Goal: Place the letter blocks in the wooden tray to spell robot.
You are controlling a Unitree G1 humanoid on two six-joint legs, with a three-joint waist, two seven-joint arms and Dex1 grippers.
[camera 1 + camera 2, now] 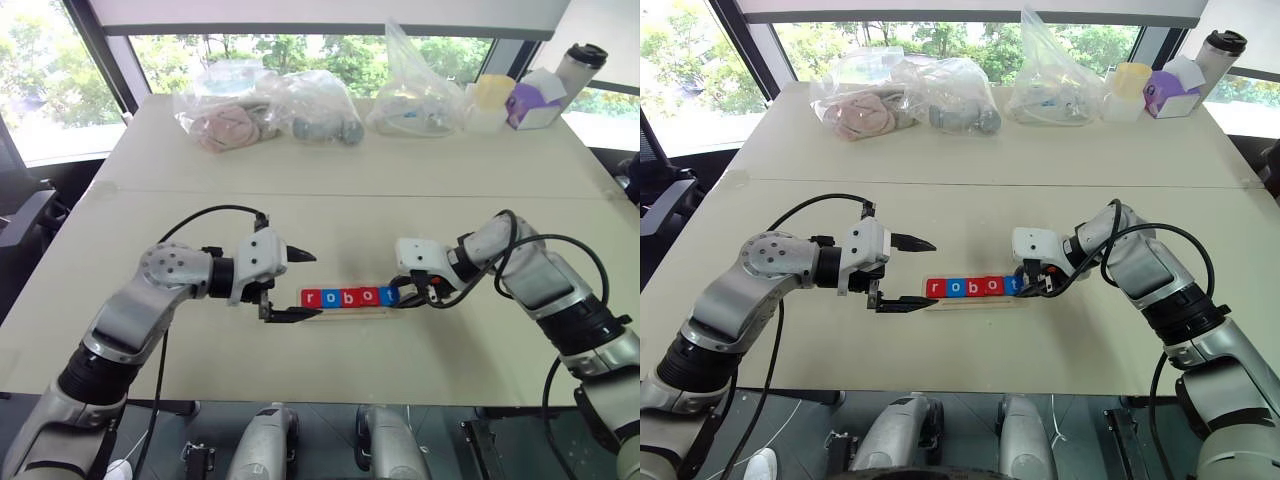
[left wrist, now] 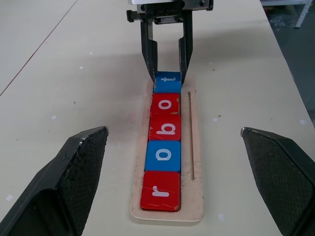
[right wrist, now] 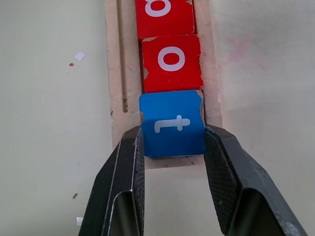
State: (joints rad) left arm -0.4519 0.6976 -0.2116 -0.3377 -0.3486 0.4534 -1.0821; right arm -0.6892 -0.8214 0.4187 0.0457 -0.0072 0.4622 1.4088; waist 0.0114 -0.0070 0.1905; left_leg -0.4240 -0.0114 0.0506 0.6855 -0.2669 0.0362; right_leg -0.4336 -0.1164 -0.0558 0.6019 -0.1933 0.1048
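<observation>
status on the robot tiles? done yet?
Done: r, o, b, o sit in the wooden tray in order. In hand: the right gripper is shut on the blue t block, already at the tray's end slot. Left: release t and back off. The left gripper hangs open by the r end.

- You are in an office or meeting room used as a test space: large windows [image 1: 300, 50] with trees outside.
- You see a long pale table [image 1: 350, 170], a black office chair [image 1: 20, 215], and plastic bags [image 1: 270, 105] with a travel cup [image 1: 580, 65] at the far end.
</observation>
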